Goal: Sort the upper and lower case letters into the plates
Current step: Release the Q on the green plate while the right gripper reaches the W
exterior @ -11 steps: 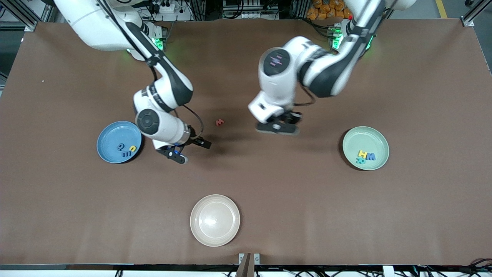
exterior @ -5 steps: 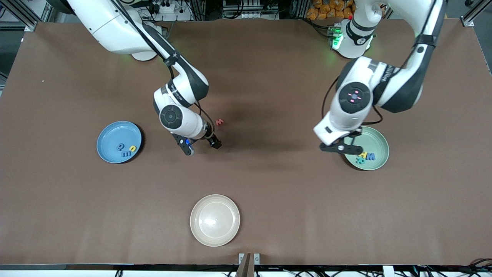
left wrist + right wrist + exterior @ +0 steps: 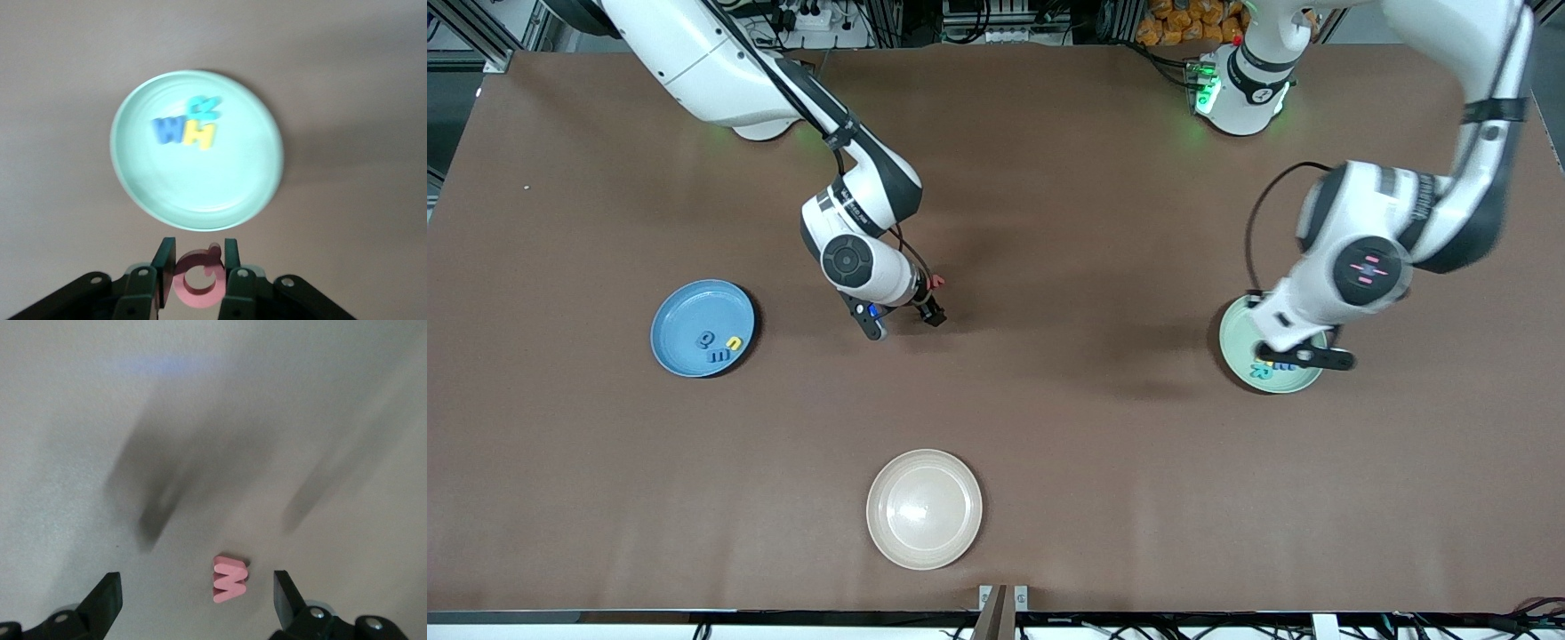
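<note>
Over the mint green plate, toward the left arm's end of the worktop, hangs the left gripper, fingers clamped on a red round letter w/ a small tail. Plate already has a blue W, yellow H and teal letter, bunched & touching.

Near mid-worktop the right gripper sits low over a red zigzag letter, jaws spread wide, nothing in them; letter lies flat on the worktop between the fingers.

Toward the right arm's end, the light blue plate holds a dark blue letter, a yellow one and a blue one. A beige plate sits near the worktop's front-camera edge.
</note>
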Robot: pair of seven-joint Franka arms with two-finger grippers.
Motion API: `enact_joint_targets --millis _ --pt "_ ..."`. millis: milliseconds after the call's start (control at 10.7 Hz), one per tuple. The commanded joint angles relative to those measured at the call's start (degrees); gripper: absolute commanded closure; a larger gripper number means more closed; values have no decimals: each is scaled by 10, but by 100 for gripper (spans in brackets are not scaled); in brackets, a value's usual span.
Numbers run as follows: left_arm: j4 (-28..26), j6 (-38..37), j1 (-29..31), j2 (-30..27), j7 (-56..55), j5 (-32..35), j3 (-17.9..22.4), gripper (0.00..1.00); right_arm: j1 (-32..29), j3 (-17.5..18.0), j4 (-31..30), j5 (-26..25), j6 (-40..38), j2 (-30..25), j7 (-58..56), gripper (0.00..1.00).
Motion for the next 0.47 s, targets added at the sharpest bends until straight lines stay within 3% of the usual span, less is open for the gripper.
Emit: enact_joint_targets --millis 0,188,282,376 --pt "-4 7 17 16 25 -14 5 100 6 2 -25 -2 29 -8 18 0" --pt "-4 22 13 38 25 -14 15 83 21 2 -29 -3 35 -7 33 0" --pt "-1 24 9 43 25 -14 20 55 21 1 -32 -3 40 -7 35 0" --pt "4 30 2 46 31 -7 20 1 22 2 -34 -3 47 -6 43 0"
